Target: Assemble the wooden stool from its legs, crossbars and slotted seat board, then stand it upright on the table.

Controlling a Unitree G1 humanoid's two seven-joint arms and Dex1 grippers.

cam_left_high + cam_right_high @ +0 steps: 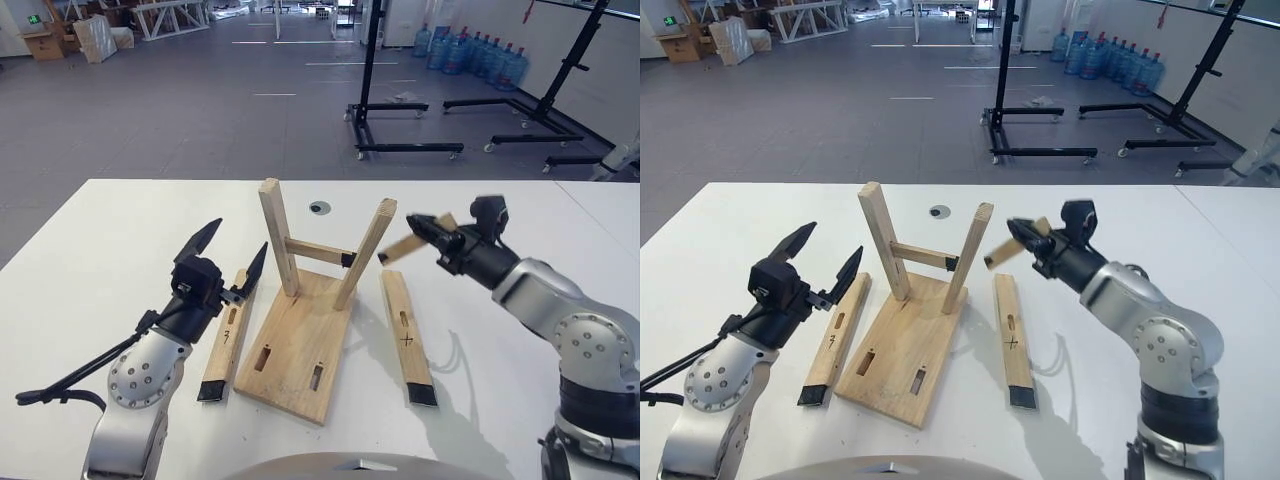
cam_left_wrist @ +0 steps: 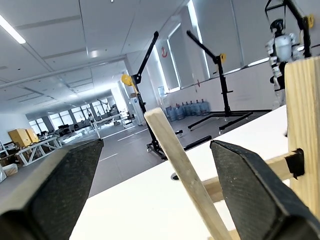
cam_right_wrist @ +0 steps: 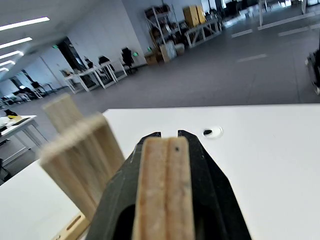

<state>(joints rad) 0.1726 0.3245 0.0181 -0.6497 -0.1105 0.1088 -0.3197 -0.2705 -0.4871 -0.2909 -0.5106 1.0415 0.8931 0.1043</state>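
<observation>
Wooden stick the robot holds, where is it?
The short wooden crossbar sits clamped in the right gripper, above the table, just right of the tilted wooden leg.

The crossbar (image 3: 162,200) clamped in the right gripper (image 1: 420,230) is cut off by the right wrist view's lower edge; the two upright legs (image 3: 82,150) are blurred there; the fingers (image 2: 50,190) of the left gripper (image 1: 241,235) are cropped at the left wrist view's bottom; the marks penned on the loose legs (image 1: 407,338) are small but visible in the eye views.
</observation>
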